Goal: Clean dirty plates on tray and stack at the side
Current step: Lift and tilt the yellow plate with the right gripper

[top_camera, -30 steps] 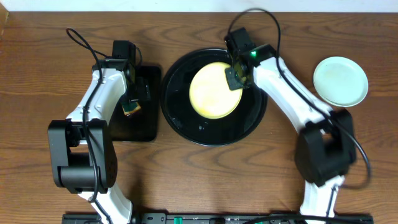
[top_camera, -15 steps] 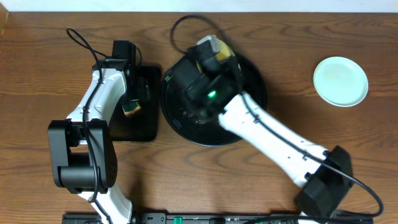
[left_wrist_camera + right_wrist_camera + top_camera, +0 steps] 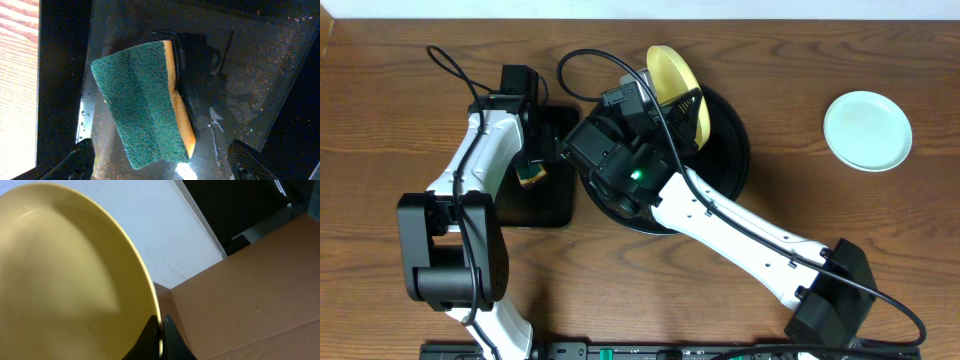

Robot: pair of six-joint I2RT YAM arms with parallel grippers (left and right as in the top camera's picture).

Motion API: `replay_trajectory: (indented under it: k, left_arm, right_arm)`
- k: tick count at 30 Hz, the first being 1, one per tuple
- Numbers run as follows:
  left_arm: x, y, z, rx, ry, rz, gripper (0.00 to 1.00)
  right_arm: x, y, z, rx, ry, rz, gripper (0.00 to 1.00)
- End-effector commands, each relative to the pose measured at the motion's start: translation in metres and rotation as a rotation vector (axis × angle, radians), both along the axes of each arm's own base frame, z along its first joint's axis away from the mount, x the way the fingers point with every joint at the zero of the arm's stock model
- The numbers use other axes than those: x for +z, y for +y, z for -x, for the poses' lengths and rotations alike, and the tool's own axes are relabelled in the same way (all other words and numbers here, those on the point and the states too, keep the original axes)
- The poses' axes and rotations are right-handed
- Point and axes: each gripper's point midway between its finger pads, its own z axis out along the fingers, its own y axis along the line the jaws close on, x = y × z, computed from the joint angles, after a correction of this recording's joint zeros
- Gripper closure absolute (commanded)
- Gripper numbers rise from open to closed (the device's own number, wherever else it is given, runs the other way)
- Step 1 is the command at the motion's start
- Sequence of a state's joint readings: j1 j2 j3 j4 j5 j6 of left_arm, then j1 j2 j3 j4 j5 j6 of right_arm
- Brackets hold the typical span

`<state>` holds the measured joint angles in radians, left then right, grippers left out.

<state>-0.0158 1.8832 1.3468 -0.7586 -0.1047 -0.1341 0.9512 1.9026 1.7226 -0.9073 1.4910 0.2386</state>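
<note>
1. Overhead: my fixed, far view, straight down on the whole table (image 3: 380, 90).
2. Left wrist: close, facing down on the sponge (image 3: 142, 105) and small black tray (image 3: 240, 75); overhead shows me both too.
3. Right wrist: very close against the yellow plate (image 3: 65, 270), aimed off-table toward a white wall (image 3: 165, 245); plate shared with overhead.

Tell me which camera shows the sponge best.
Left wrist: the sponge lies mid-frame, green scouring face and yellow foam edge clear. Overhead shows only a small, partly hidden bit of it; right wrist shows none.
</note>
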Motion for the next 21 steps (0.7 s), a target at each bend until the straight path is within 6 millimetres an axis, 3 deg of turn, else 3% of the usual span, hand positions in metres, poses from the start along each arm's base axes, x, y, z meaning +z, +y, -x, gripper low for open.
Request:
replay_trajectory:
  k: [1,10,17,21]
  left_arm:
    - [0.001,0.002,0.003,0.007,0.003,-0.011,0.15]
    - [0.001,0.002,0.003,0.006,0.003,-0.012,0.15]
    - [0.001,0.002,0.003,0.007,0.003,-0.011,0.15]
    - [0.001,0.002,0.003,0.006,0.003,-0.012,0.15]
  right_arm:
    - [-0.004,-0.007,-0.005,-0.019,-0.010,-0.031,0.99]
    - [-0.031,-0.028,-0.029,-0.033,0.105,-0.152,0.99]
    - [-0.111,-0.046,-0.057,0.042,0.502,-0.545,0.99]
    - [-0.135,-0.085,-0.075,0.011,0.628,-0.821,0.99]
